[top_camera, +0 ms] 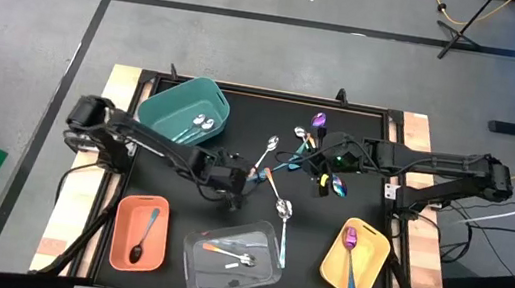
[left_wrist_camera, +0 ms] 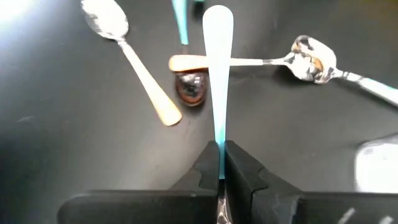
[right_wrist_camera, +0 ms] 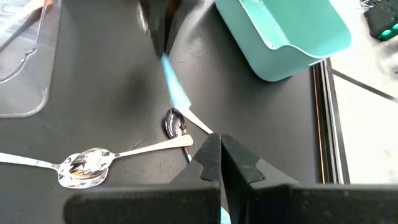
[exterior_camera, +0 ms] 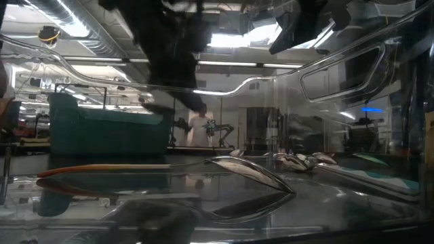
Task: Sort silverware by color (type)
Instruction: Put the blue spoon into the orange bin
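My left gripper (left_wrist_camera: 219, 149) is shut on a teal-handled spoon (left_wrist_camera: 217, 74) above the black mat; the right wrist view shows that spoon (right_wrist_camera: 175, 87) slanting down from it. Below lie two pale-handled silver spoons (left_wrist_camera: 146, 81) (left_wrist_camera: 311, 57) and a dark-bowled spoon (left_wrist_camera: 189, 87), all flat on the mat. My right gripper (right_wrist_camera: 221, 149) is shut and hovers over the mat's middle right (top_camera: 322, 173). More spoons (top_camera: 319, 122) lie scattered at the far middle. My left gripper pinches the spoon's teal handle (left_wrist_camera: 218, 135) between its two fingers. The handle runs straight out ahead of the fingertips, in line with them. The fingers slant down from the table's left. The spoon is clear of the mat; the fingers hide its bowl end.
A teal bin (top_camera: 185, 109) with silver spoons stands far left. Along the near edge stand a salmon bin (top_camera: 140, 232) with a dark-bowled spoon, a clear bin (top_camera: 232, 257) with an orange-handled spoon, and a yellow bin (top_camera: 355, 256) with a purple-bowled spoon. A silver spoon (top_camera: 283, 213) lies beside the clear bin.
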### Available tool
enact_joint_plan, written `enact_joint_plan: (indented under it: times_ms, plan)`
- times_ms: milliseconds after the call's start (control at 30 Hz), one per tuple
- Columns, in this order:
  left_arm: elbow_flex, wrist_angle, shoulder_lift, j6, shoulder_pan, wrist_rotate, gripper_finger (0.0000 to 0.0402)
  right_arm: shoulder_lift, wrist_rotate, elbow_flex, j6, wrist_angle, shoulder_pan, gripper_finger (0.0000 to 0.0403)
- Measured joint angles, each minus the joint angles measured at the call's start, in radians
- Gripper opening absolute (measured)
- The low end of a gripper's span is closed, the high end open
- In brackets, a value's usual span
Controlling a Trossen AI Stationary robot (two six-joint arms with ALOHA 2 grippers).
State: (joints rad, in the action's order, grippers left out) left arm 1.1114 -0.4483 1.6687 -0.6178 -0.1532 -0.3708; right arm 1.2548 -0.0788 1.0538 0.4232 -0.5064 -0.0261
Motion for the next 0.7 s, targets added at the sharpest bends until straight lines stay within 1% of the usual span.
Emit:
enact_joint_plan:
  times_ms: [167,333,400,467,700]
  plan:
    - [0.0,-0.112,-0.098,-0.185,-0.062,-0.068,0.0001,0.0,0.0,0.0,0.0,0.0,0.0,0.0]
    - [0.001,-0.203,-0.158,-0.393,-0.16,-0.119,0.0001,0.0,0.0,0.0,0.0,-0.003,0.0,0.0]
    - [0.0,-0.24,-0.167,-0.477,-0.2,-0.145,0.0001,0.0,0.0,0.0,0.0,-0.003,0.0,0.0]
    - [0.001,-0.244,-0.167,-0.549,-0.237,-0.165,0.0001,0.0,0.0,0.0,0.0,-0.005,0.0,0.0]
    - [0.001,-0.313,-0.167,-0.794,-0.356,-0.175,0.0001,0.0,0.0,0.0,0.0,-0.016,0.0,0.0]
